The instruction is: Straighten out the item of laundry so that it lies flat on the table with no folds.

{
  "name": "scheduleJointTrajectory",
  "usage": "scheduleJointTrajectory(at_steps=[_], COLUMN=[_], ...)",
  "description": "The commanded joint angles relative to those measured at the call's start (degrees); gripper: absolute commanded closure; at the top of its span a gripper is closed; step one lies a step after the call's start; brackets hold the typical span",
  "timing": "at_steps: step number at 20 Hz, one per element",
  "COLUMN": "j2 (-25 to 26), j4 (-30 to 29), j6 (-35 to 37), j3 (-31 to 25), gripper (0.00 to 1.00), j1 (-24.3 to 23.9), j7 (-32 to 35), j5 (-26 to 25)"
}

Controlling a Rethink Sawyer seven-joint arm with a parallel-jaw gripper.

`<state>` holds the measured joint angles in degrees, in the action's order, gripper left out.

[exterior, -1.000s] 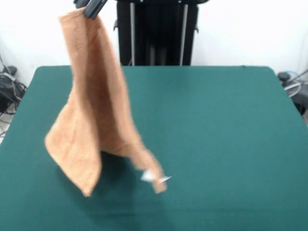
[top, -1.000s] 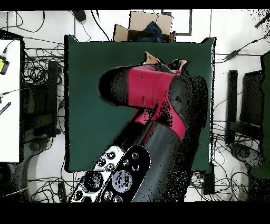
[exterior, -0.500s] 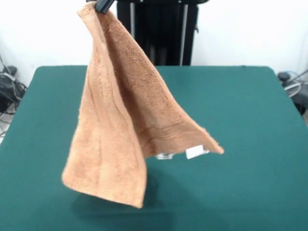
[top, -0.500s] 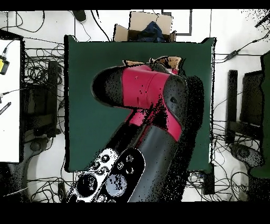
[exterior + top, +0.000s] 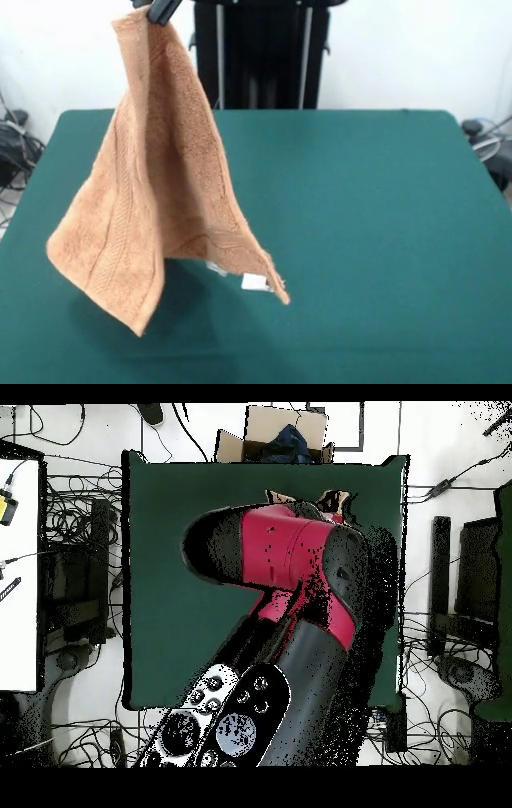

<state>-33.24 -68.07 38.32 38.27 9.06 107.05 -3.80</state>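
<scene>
The orange-tan towel (image 5: 156, 192) hangs in the air by one corner from my gripper (image 5: 160, 10) at the top left of the front view. The gripper is shut on that corner. The towel drapes down in a folded cone, its lower corners spread over the left part of the green table (image 5: 360, 224). A white tag (image 5: 254, 282) shows at its lower right edge. In the overhead view my red and black arm (image 5: 290, 574) covers almost all of the towel; only small tan bits (image 5: 285, 497) show past it near the table's far edge.
The black pedestal (image 5: 260, 52) stands behind the table. A cardboard box (image 5: 275, 436) sits beyond the table's top edge in the overhead view. Cables and equipment lie on the floor on both sides.
The hanging towel has swung back to the left and its lower edge has dropped; the tag corner moved down and left. The gripper shifted slightly left at the top.
</scene>
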Motion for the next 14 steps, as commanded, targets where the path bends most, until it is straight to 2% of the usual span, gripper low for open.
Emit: scheduleJointTrajectory(at_steps=[1,5,7,14], j2=[0.6,3.0,3.5,5.6], j4=[-1.3,1.4,2.3,10.1], j6=[-5.1,-6.3,-7.2,-2.7], j3=[-6.5,-3.8,-4.0,-8.0], gripper=[1.00,1.00,1.00,1.00], j1=[1.7,4.7,5.3,2.5], j7=[14.3,18.3,18.2,13.9], j5=[3.8,4.8,5.3,10.4])
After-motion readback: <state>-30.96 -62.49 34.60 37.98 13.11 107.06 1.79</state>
